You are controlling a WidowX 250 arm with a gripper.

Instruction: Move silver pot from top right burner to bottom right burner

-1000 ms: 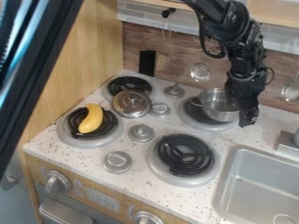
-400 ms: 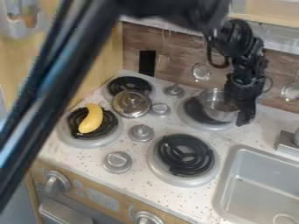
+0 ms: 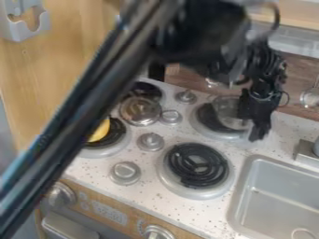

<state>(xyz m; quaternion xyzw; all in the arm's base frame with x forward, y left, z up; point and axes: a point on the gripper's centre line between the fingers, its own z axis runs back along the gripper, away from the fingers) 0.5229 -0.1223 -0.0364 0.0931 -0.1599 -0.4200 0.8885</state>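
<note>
The gripper (image 3: 259,133) hangs at the right side of the silver pot, low over the counter, and hides part of the pot's right wall. Whether the gripper holds the pot cannot be told. The silver pot (image 3: 229,112) stands upright at the top right burner (image 3: 209,119), over its right part, with black coil showing to the pot's left. In front of it, the bottom right burner (image 3: 198,165) shows its black coil in a grey ring with nothing on it.
A silver lid lies by the top left burner. The yellow banana (image 3: 100,131) lies on the bottom left burner, partly behind a dark arm part crossing the left side. Grey knobs (image 3: 150,142) stand between the burners. The sink (image 3: 274,196) is at lower right.
The dark arm part has swung right across the left side, now covering some of the banana. The gripper has shifted slightly down beside the pot, which looks unmoved.
</note>
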